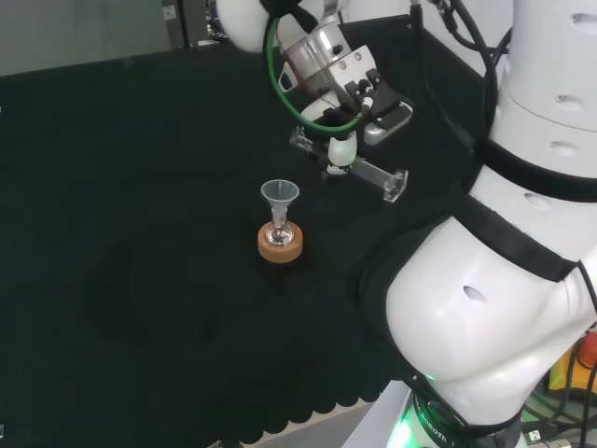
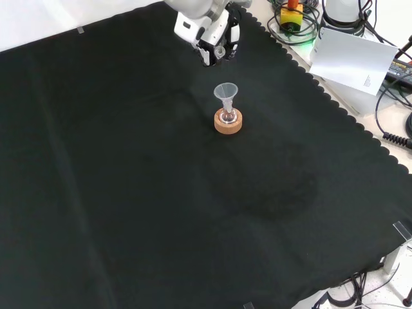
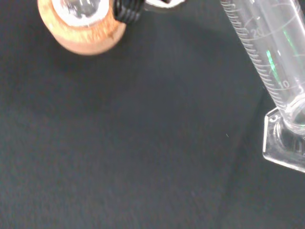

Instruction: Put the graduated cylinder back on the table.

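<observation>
Graduated cylinder (image 1: 359,168) in robot hand (image 1: 340,149)

A cork ring (image 1: 280,245) stands on the black cloth (image 1: 140,233), seating a small clear flask (image 2: 227,117). A clear funnel (image 1: 279,198) sits upright in the flask's neck. White paper (image 2: 353,60) lies beyond the cloth's scalloped edge.

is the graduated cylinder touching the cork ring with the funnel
Apart. In the head view, bare black cloth separates the graduated cylinder, held in the hand, from the cork ring.
</observation>
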`<action>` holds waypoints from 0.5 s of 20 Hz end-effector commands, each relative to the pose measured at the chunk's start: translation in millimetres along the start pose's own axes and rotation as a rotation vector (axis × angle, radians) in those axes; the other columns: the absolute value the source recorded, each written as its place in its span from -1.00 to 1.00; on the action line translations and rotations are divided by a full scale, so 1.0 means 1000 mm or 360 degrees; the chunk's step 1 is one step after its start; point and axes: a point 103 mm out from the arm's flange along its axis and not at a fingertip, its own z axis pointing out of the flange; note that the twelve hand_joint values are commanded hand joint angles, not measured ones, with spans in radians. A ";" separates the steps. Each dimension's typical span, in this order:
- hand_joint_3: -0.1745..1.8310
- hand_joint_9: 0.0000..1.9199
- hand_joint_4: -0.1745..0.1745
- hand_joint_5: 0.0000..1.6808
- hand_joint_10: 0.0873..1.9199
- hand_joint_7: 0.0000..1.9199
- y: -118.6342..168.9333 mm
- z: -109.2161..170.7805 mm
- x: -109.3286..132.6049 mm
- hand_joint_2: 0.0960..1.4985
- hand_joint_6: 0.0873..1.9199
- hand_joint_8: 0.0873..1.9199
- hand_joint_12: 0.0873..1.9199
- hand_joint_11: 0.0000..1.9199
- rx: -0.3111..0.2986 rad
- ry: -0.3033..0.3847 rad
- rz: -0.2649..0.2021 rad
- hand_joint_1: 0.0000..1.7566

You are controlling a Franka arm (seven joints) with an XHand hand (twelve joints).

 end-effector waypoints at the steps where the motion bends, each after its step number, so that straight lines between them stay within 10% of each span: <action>1: -0.35 0.48 -1.00 0.13 -1.00 0.28 0.012 -0.004 -0.010 0.17 0.15 -0.77 -0.32 0.33 -0.0177 0.0115 -0.0023 0.30; 10: -0.36 0.48 -1.00 0.13 -1.00 0.28 0.052 -0.020 -0.030 0.17 0.15 -0.77 -0.32 0.32 -0.0521 0.0235 -0.0188 0.30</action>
